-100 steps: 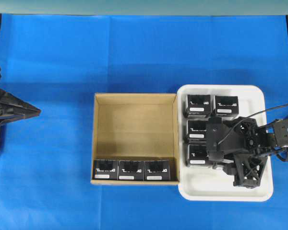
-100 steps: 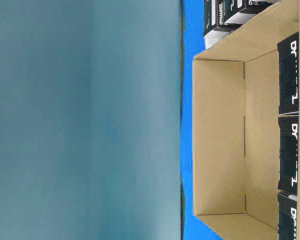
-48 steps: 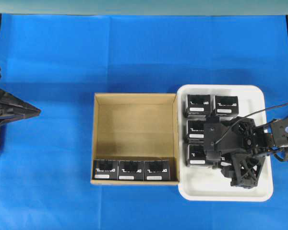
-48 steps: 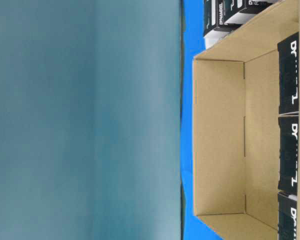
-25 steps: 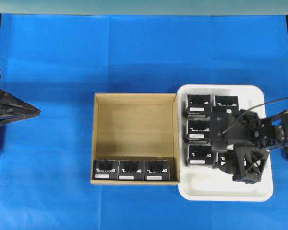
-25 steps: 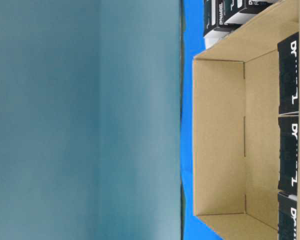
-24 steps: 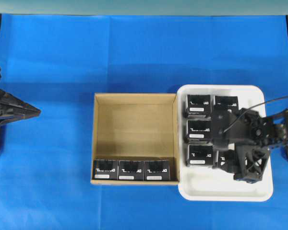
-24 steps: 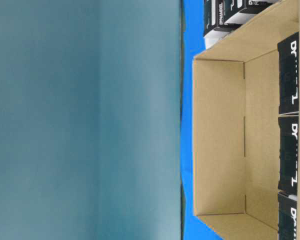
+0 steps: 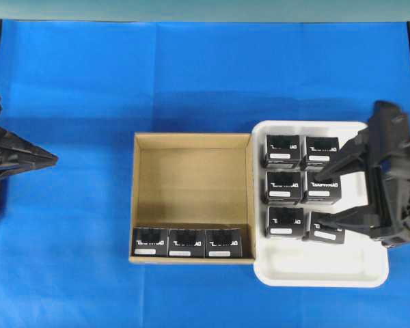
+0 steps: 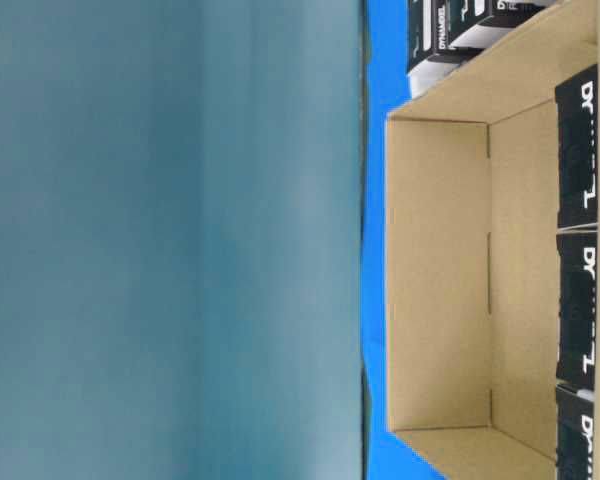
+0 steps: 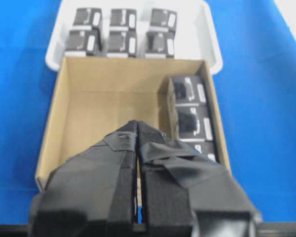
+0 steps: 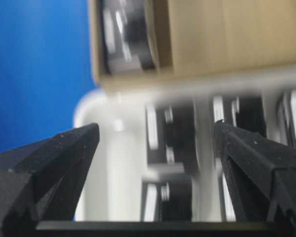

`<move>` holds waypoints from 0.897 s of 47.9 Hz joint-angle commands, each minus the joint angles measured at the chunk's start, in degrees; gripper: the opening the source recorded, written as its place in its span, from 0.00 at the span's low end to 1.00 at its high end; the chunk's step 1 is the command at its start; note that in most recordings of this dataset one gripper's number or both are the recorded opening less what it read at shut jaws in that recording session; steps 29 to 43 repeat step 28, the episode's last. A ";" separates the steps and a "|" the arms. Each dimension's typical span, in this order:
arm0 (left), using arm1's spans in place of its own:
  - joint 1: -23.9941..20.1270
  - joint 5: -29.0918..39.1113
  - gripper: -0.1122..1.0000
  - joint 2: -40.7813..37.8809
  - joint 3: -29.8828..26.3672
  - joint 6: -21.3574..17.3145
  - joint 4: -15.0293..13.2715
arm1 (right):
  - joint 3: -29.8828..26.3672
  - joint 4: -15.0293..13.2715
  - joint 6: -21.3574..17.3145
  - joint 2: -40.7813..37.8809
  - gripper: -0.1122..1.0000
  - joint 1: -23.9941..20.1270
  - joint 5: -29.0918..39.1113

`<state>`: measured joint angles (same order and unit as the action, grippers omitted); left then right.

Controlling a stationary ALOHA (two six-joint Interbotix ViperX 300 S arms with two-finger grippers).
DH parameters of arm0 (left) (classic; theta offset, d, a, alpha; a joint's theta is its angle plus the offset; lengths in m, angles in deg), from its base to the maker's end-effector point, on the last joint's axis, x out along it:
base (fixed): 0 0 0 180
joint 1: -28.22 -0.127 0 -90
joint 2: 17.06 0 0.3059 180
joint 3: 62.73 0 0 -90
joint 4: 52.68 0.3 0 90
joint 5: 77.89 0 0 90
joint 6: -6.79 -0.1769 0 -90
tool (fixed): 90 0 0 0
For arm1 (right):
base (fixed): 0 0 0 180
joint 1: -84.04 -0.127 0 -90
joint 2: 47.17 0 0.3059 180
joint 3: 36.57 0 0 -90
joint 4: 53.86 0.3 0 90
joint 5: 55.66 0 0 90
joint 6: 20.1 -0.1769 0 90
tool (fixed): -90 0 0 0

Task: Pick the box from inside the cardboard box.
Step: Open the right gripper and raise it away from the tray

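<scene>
The cardboard box (image 9: 193,140) lies mid-table with three black boxes in a row along its near wall: (image 9: 150,242), (image 9: 186,242), (image 9: 223,242). They also show in the left wrist view (image 11: 187,106) and at the table-level view's right edge (image 10: 580,150). My right gripper (image 9: 314,203) hangs open over the white tray (image 9: 314,270), its fingers (image 9: 345,158) spread wide and holding nothing. In its wrist view, the right gripper (image 12: 155,131) has tray boxes blurred below it. My left gripper (image 9: 55,158) is shut and empty at the far left, and its wrist view shows the left gripper (image 11: 138,124) pointing toward the carton.
The white tray touches the carton's right wall and holds several black boxes in two columns (image 9: 283,151). The one at the lower right (image 9: 326,229) sits slightly askew. The tray's front strip is bare. Blue cloth (image 9: 191,75) covers the table.
The right gripper opened, let go of a black box in the tray's lower right spot, and pulled back up and to the right. The left arm has not moved.
</scene>
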<state>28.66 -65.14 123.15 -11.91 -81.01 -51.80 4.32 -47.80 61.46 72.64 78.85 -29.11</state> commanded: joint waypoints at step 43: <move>0.53 -3.78 0.08 -0.26 -1.67 -0.09 0.09 | 0.97 -2.11 0.70 9.23 0.97 0.62 -18.63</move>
